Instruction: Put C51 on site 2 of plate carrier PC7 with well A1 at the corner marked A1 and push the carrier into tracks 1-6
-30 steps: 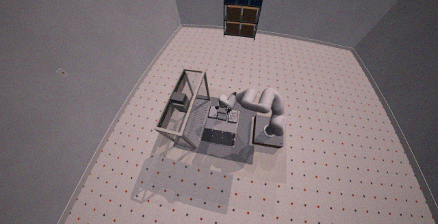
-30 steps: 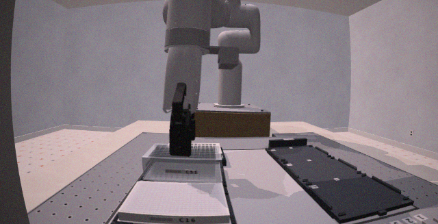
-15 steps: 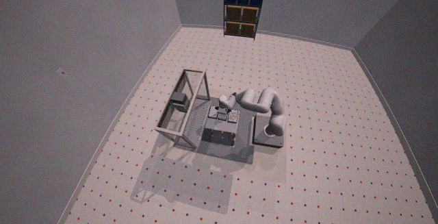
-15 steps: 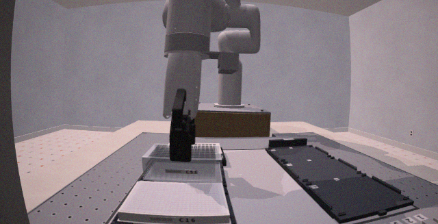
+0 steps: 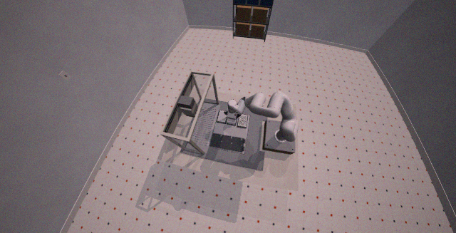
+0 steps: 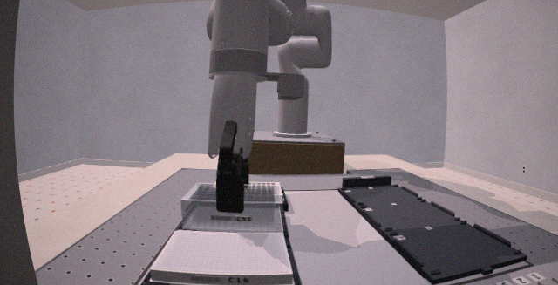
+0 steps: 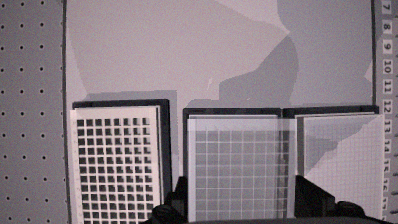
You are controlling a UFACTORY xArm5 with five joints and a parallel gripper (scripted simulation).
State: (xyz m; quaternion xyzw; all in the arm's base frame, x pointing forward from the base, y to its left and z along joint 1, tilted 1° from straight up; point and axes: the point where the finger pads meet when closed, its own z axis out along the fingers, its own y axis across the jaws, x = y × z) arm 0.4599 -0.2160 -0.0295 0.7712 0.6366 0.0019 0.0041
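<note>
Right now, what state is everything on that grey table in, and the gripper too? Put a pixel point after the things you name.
Black two-fingered gripper (image 6: 231,195) (image 7: 239,193): open, fingers either side of the clear block.
Clear deep-well block labelled C51 (image 6: 261,219) (image 7: 240,165): in its nest, not lifted.
White plate labelled C16 (image 6: 222,252) (image 7: 355,165): in its nest.
White plate with dark square wells (image 7: 115,165): in its nest.
Long black carrier (image 6: 449,243) (image 5: 228,143): unloaded, outside the rails.

Translucent, glossy plastic block (image 6: 266,220) (image 7: 240,170); matt black carrier (image 5: 227,143) (image 6: 453,246).

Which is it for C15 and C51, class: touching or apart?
Apart. The wrist view shows it: a pale strip of apron, with dark nest edges on both sides, runs between C15 and C51.
</note>
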